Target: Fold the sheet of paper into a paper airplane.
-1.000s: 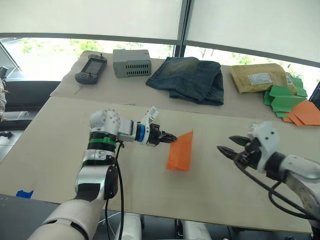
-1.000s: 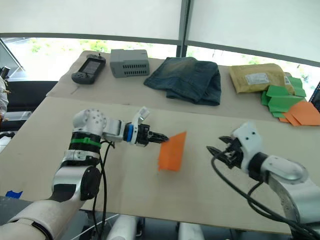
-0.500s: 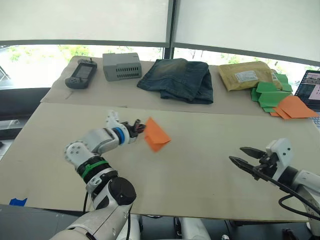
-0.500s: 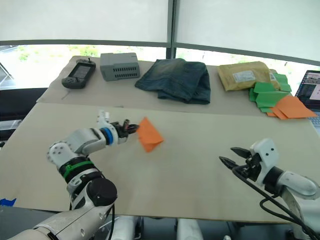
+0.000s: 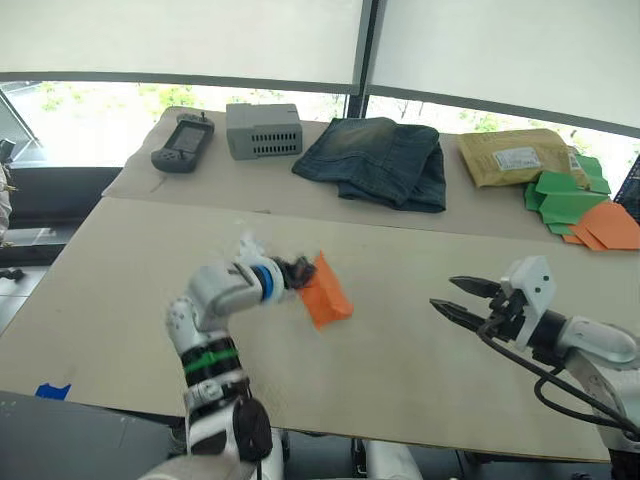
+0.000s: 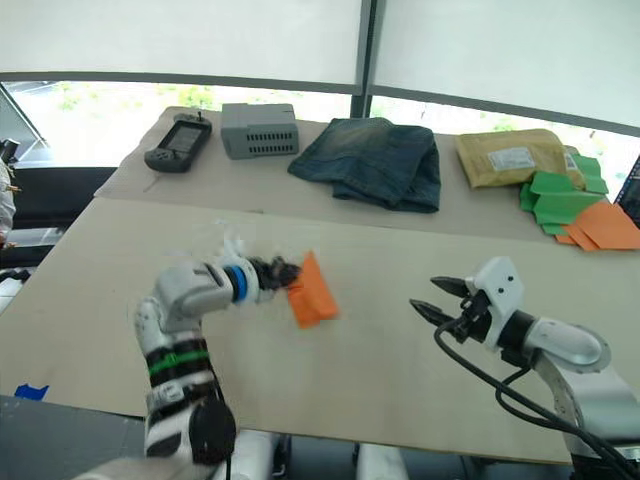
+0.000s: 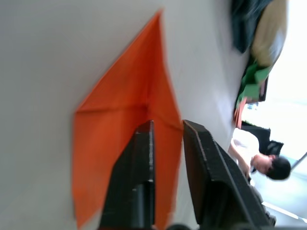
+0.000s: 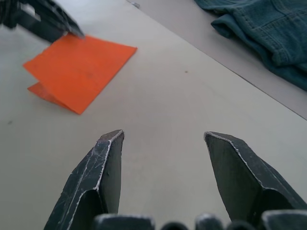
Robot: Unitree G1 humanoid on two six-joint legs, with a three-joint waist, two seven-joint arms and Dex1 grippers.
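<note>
Your left gripper point(image 5: 300, 272) was opening at an edge of the sheet of paper point(image 5: 326, 292), a folded orange wedge near mid-table point(image 5: 400, 370), its long axis running from near the jeans point(image 5: 380, 160) toward the table's front edge. Your right gripper point(image 5: 460, 300) hovered with fingers spread and nothing between them, well apart from the sheet, bare table between them.

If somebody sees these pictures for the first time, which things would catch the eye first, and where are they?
The thin bright-orange folded sheet of paper stands out on the pale beige table, near the middle, with the left end effector opening at one edge. To the right, the right end effector is open and apart from the paper. At the table's far right corner lies a pile of green and orange paper pieces.
</note>
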